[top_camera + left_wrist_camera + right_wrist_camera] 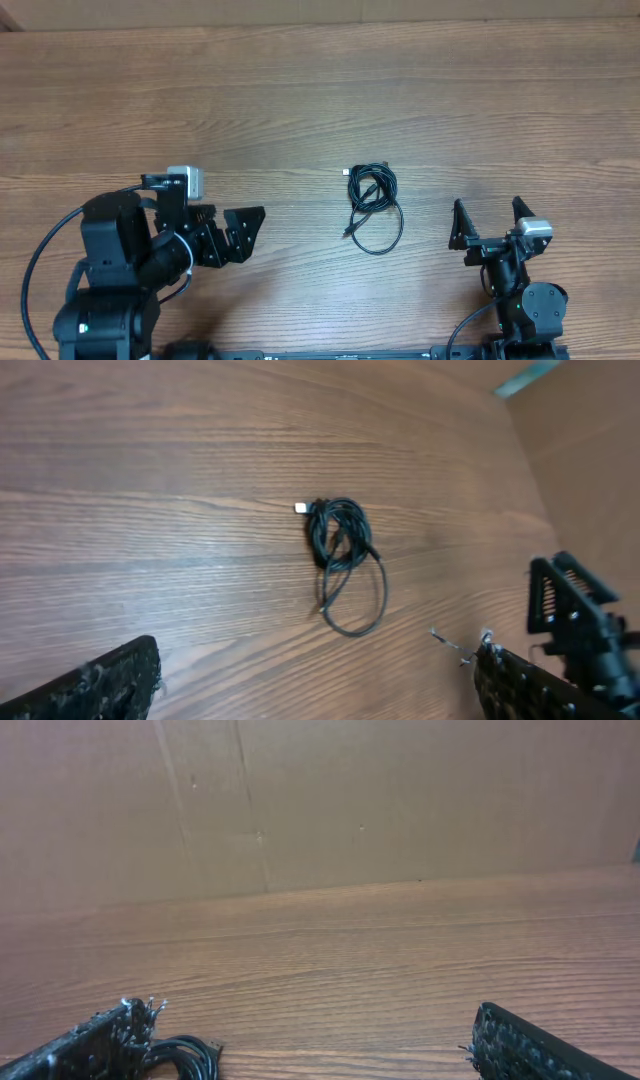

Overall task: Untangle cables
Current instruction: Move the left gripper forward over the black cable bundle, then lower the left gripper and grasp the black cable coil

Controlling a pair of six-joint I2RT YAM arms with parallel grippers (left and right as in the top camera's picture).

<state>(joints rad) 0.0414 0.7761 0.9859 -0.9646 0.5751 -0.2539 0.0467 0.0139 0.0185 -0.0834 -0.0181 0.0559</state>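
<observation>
The cables (373, 205) lie as one small black bundle at the table's middle, a tight coil at the top with a silver plug end and a loose loop below. They also show in the left wrist view (342, 558), and partly at the lower left of the right wrist view (185, 1057). My left gripper (243, 232) is open and empty, to the left of the bundle; its fingers sit wide apart in its own view (320, 690). My right gripper (490, 222) is open and empty, to the right of the bundle, also seen in its own view (310, 1050).
The wooden table (320, 90) fills the view. A brown cardboard wall (400, 800) stands behind its far edge. The right arm's fingers show at the right of the left wrist view (575, 610). Thick black robot cables (40, 260) run by the left arm's base.
</observation>
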